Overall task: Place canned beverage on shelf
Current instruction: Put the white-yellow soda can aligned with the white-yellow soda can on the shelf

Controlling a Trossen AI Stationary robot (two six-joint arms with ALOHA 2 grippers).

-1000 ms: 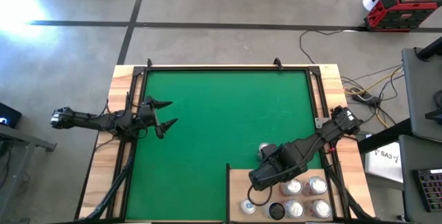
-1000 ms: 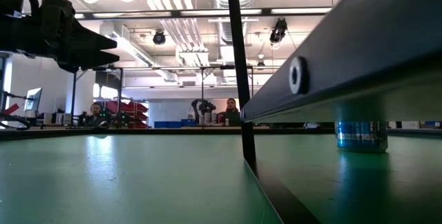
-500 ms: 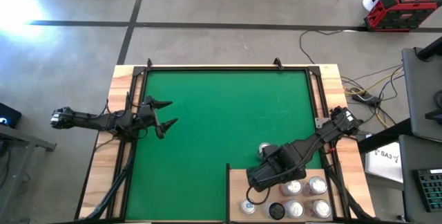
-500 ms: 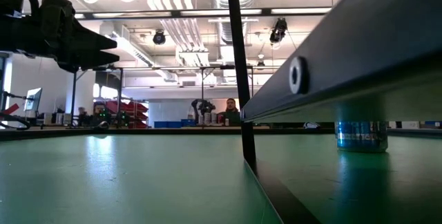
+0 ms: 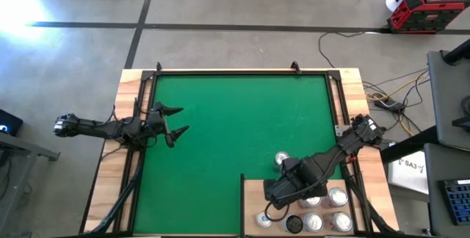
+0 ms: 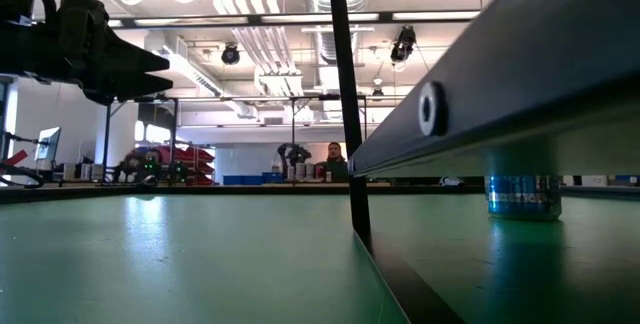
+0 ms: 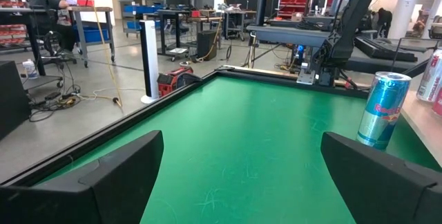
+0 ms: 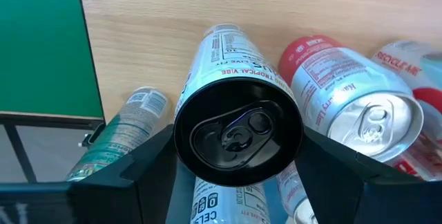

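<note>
The shelf [image 5: 253, 194], a pale wood panel with a dark edge, lies at the near right of the green mat [image 5: 235, 120]. My right gripper [image 5: 283, 192] hangs over it, pointing steeply down, shut on a slim white can with a black top [image 8: 238, 131]. Several other cans [image 5: 327, 208] stand on the shelf. A blue-and-silver can [image 7: 382, 110] stands upright on the mat just beyond the shelf's far edge [image 5: 282, 159]. My left gripper [image 5: 175, 122] waits open and level at the mat's left edge. My right gripper pinches the white can between its two fingers [image 8: 141, 162], on the can's sides just under the black top rim [image 8: 181, 137]. The fingers come from above, pointing steeply down along the can. The can's lower end [image 8: 222, 34] points at the shelf; whether it rests there I cannot tell.
Close around the held can are a teal can [image 8: 131, 127], a red-labelled can [image 8: 321, 68] and a silver-topped can [image 8: 373, 124]. In the low view the shelf's dark edge [image 6: 480, 94] crosses the right side. Wooden rim strips border the mat.
My right gripper has rolled a little about its own pointing line above the shelf, still shut on the white can. It has stayed in about the same place.
</note>
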